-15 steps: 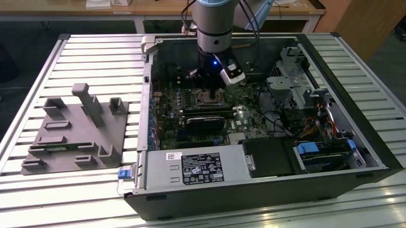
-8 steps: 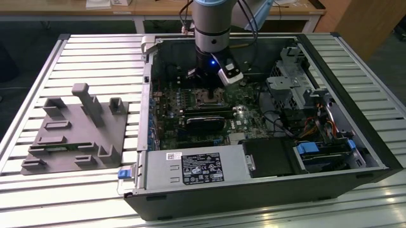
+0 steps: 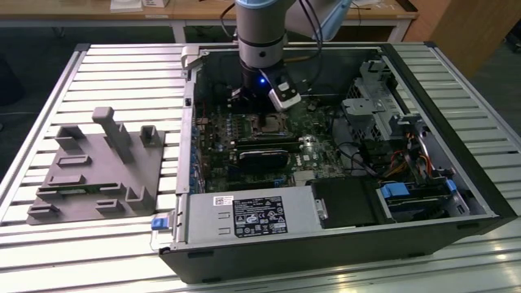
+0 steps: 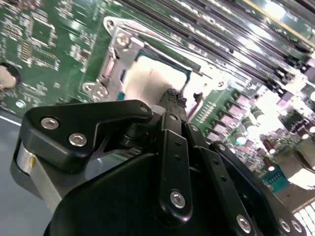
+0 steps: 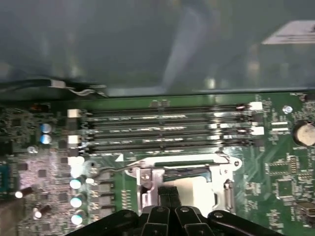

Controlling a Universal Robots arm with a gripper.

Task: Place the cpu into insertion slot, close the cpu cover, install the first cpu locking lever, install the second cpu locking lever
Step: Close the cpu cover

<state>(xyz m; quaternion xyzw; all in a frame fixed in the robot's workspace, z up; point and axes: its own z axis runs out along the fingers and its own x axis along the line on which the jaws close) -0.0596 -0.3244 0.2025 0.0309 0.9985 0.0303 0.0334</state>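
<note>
In the exterior view the arm (image 3: 260,43) is reaching into the computer case (image 3: 476,177) above the insertion slot (image 3: 269,125), with walls hemming it in and free room lying only upward. In the second wrist view the end effector (image 4: 172,94) is clenched on nothing, its tip hanging at the cpu (image 4: 147,78), which is sitting in the slot with the cpu cover (image 4: 115,46) apparently down around it (an off-centre push could scrape it). In the first wrist view a wire lever (image 5: 115,168) is looking unlatched beside the cover, risking a snag.
</note>
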